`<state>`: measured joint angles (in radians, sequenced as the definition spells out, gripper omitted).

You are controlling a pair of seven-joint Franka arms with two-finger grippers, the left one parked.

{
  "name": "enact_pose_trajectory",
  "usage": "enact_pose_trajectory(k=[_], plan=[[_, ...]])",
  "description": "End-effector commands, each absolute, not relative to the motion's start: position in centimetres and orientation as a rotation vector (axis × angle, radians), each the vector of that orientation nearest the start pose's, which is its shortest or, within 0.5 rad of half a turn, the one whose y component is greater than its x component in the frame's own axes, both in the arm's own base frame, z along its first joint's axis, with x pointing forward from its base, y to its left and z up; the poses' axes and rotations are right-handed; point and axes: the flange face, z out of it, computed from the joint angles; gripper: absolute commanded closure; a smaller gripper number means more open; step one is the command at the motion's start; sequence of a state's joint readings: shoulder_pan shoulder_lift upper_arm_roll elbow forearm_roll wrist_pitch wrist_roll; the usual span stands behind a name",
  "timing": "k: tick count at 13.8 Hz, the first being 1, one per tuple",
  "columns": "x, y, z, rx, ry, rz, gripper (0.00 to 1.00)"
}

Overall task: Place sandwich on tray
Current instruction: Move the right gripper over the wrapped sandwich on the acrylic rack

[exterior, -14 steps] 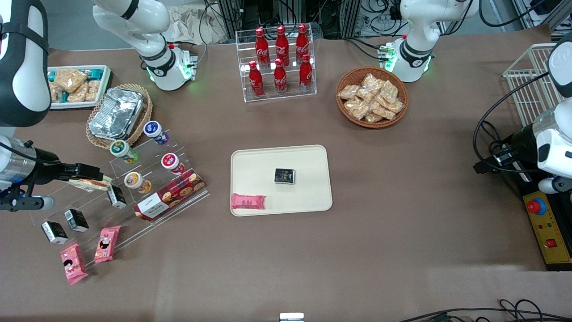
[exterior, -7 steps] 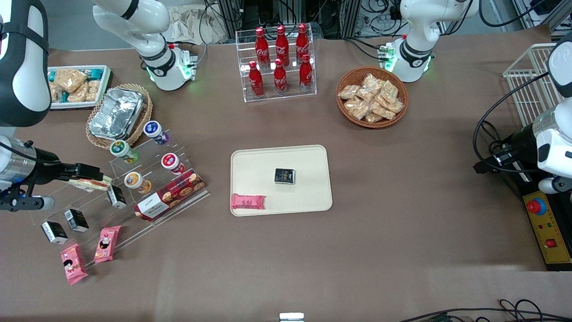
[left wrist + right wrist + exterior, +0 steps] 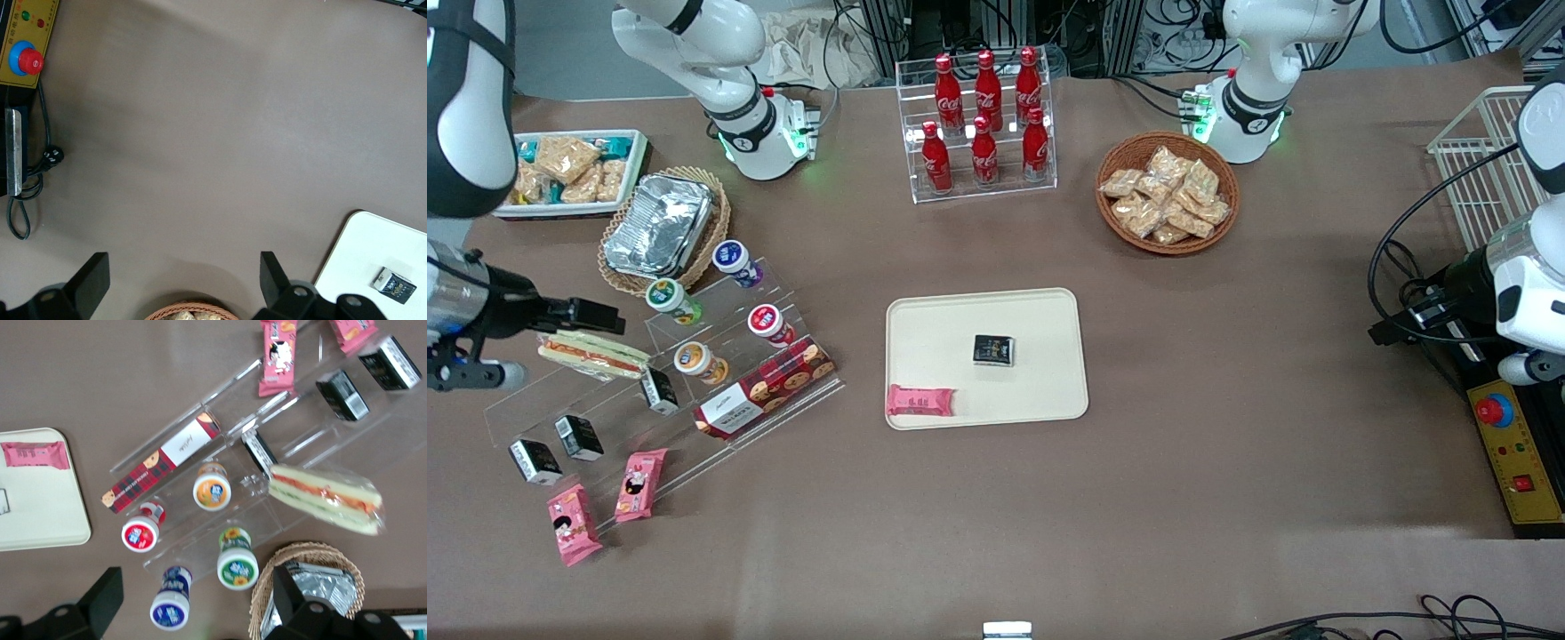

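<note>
We see the tray [image 3: 1040, 311] well away from the gripper [image 3: 609, 316], toward the table's middle, carrying a pink bar [image 3: 921, 401] and a small black packet [image 3: 993, 349]. The clear stepped rack [image 3: 720, 449] spreads well below the gripper, crowded with small tubs [image 3: 672, 300], a red biscuit box [image 3: 764, 387] and black packets. The sandwich [image 3: 592, 354] lies on the rack well below the gripper, whose fingers stand apart and empty. Most of the arm is cut off at the frame's edge.

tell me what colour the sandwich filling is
Red-orange and green between pale bread; the sandwich shows best in the right wrist view.
</note>
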<state>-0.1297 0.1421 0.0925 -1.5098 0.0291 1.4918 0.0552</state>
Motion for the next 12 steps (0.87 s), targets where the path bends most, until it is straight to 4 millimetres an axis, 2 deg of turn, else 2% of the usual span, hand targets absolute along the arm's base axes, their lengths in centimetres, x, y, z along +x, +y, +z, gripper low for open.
enact_pose_trajectory(k=[1,3,6,10,12], plan=[[53.9,-3.2,57.8,-3.099,0.201,0.239,0.0],[51.9,-4.3,57.6,-3.104,0.245,0.182,0.0],[50.5,-4.1,56.8,-3.111,0.301,0.068,0.0],[51.9,-4.5,56.1,-3.098,0.321,0.056,0.0],[52.7,-6.3,55.3,-3.081,0.378,0.097,0.0]])
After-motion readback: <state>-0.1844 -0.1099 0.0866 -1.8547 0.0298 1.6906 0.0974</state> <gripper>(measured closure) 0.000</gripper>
